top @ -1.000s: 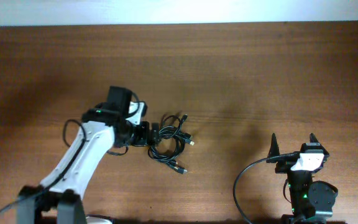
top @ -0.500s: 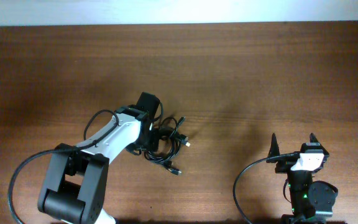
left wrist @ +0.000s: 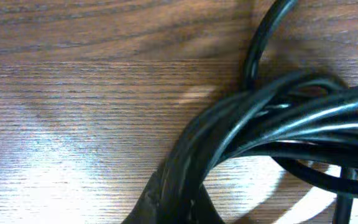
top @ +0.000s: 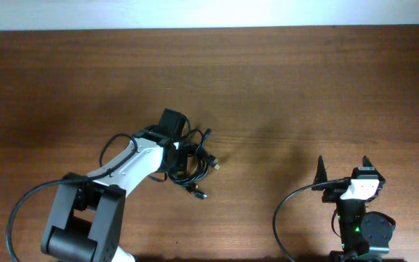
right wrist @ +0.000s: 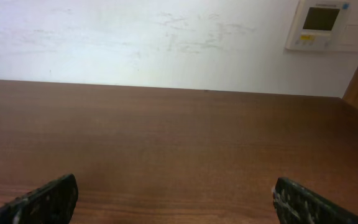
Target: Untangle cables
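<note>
Left of centre on the wooden table (top: 289,87), the cables (top: 197,165), a glossy black tangle of overlapping loops with small plug ends, are pinched by the left gripper (top: 178,157); the right gripper (right wrist: 174,199) gapes wide, well apart.

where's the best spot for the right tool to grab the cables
Probably the loose plug end at the tangle's near-right corner, approached from the right. It lies on the table apart from the bunched cables, while the left arm covers the tangle's left side.
</note>
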`<state>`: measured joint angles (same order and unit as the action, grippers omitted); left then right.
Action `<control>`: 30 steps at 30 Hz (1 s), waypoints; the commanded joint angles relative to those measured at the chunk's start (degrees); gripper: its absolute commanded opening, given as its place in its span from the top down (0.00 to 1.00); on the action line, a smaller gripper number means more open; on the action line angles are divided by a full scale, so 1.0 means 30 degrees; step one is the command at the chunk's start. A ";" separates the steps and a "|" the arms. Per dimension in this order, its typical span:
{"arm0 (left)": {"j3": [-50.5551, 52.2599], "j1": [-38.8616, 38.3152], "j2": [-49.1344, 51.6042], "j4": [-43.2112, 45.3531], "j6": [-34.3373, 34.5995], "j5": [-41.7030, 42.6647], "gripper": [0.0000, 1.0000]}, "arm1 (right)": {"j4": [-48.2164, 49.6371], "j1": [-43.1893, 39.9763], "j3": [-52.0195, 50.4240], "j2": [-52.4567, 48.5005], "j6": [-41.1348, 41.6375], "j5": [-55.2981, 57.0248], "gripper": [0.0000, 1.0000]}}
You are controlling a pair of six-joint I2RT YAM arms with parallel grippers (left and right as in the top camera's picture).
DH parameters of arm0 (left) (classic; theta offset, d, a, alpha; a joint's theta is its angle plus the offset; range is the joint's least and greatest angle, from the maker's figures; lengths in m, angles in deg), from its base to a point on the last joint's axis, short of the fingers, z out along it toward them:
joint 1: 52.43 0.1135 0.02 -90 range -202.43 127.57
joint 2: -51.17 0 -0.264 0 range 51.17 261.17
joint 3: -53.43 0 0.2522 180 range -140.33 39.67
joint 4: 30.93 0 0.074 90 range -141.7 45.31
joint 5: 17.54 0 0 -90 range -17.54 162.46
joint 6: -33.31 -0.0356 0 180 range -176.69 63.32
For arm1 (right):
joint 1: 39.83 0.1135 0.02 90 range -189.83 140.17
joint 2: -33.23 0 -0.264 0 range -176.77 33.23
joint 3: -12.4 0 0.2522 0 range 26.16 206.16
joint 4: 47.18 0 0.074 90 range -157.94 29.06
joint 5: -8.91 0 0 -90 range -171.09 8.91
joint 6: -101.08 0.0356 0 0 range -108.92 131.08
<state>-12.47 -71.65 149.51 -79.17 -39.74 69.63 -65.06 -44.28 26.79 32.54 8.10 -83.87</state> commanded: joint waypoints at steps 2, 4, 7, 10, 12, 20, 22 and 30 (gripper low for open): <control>0.0845 -0.0044 0.0627 0.0219 -0.1166 0.1341 1.00 | -0.0124 0.0138 -0.0102 0.0109 0.0146 0.0160 0.01; 0.0707 -0.0044 -0.0015 0.0568 -0.2943 0.4014 1.00 | -0.0124 0.0138 -0.0102 0.0109 0.0146 0.0160 0.01; 0.0561 -0.0058 -0.3825 0.0357 -0.6717 0.8182 1.00 | -0.0124 0.0138 -0.0102 0.0109 0.0146 0.0160 0.01; 0.0561 -0.0058 -0.8692 0.0058 -0.7060 0.8204 1.00 | -0.0124 0.0138 -0.0102 0.0109 0.0146 0.0160 0.01; 0.0561 -0.0058 -1.1038 -0.0452 -0.7060 0.8240 1.00 | -0.0124 0.0138 -0.0102 0.0109 0.0146 0.0160 0.01; 0.0561 -0.0058 -1.2473 -0.2033 -0.9894 1.5183 1.00 | 0.1144 0.0138 -0.0087 0.0109 0.0219 -0.1953 0.01; 0.0561 -0.0058 -1.2473 -0.2033 -1.0826 1.6313 1.00 | 0.0022 0.0138 0.1013 0.0109 0.3730 -0.4102 0.01; 0.0561 -0.0058 -1.2466 -0.1989 -1.5606 1.9387 1.00 | -1.6888 0.0138 1.5249 -0.4211 0.6535 -0.6280 0.01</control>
<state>-10.50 -71.65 112.82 -85.38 -80.37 124.14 -109.21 -44.25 64.03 26.58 26.92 -99.26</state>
